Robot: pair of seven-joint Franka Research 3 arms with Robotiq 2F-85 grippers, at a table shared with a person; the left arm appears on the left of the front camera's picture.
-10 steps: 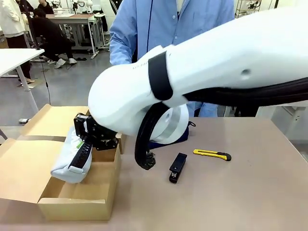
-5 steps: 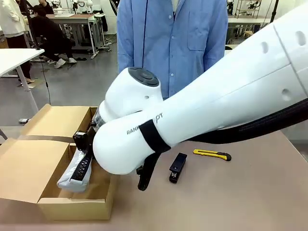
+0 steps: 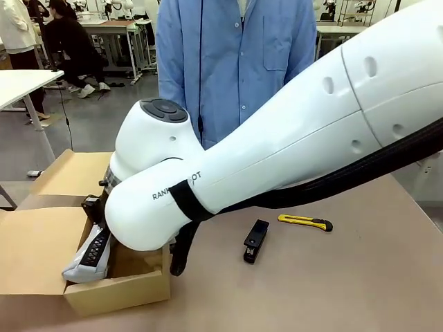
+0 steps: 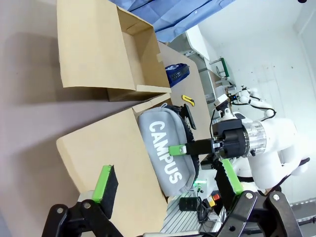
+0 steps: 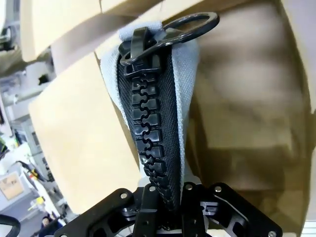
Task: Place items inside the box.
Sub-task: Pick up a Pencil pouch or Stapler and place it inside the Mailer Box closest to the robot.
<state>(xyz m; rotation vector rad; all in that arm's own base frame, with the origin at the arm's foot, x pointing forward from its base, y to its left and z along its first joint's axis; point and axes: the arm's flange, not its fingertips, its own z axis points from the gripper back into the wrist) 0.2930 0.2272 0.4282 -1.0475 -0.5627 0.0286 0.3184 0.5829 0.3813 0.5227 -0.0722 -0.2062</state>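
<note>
Brown table (image 3: 360,277) in an open workshop, with a person in a blue shirt (image 3: 235,62) standing at its far side. The right arm reaches across to the open cardboard box (image 3: 118,294) at the near left. There the right gripper (image 5: 165,196) is clamped on the zipped edge of the grey zip pouch (image 4: 165,148) lettered "CAMPUS". The pouch hangs tilted below the gripper, with its lower part inside the box toward the left side; whether it touches the box floor cannot be told. The left gripper (image 4: 165,173) hovers well apart from the box, its green pads spread with nothing between them. One stapler (image 3: 255,241) and the utility knife (image 3: 305,222) lie on the table right of the box. The navy zip pouch (image 4: 176,73) lies just beside the box.
</note>
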